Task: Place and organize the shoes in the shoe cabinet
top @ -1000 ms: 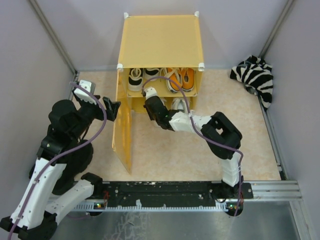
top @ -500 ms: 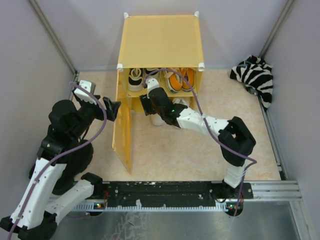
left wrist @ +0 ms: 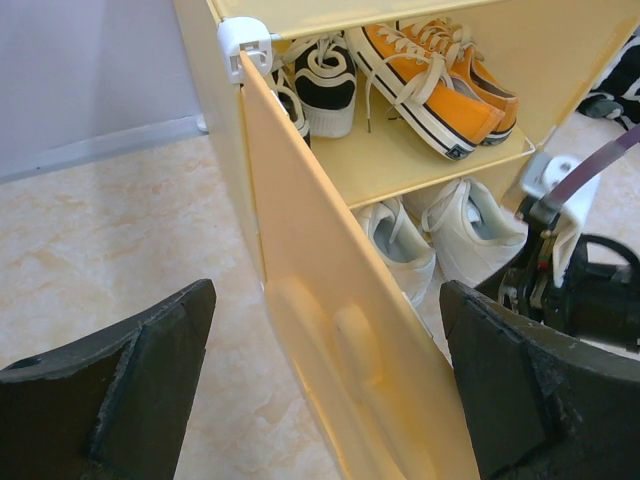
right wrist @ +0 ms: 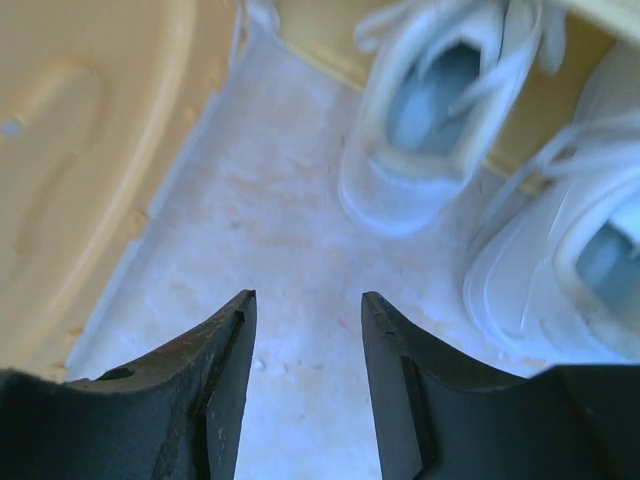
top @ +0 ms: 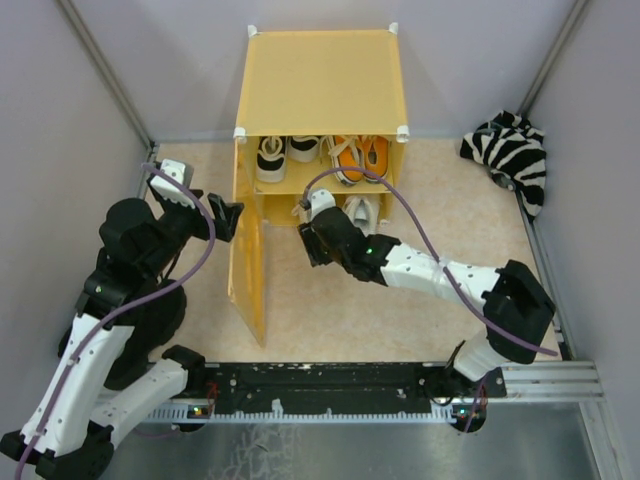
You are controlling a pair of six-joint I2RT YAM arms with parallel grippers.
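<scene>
All three pairs are in the shoe cabinet, black pair and orange pair on the shelf, off-white pair beneath; right tool hangs empty, jaws apart, left tool gapes astride the open door; likely only straightening left.

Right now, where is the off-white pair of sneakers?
Left wrist view: the off-white sneakers sit in the lower compartment of the shoe cabinet, under the shelf holding the black pair and orange pair, just ahead of the right gripper.
</scene>
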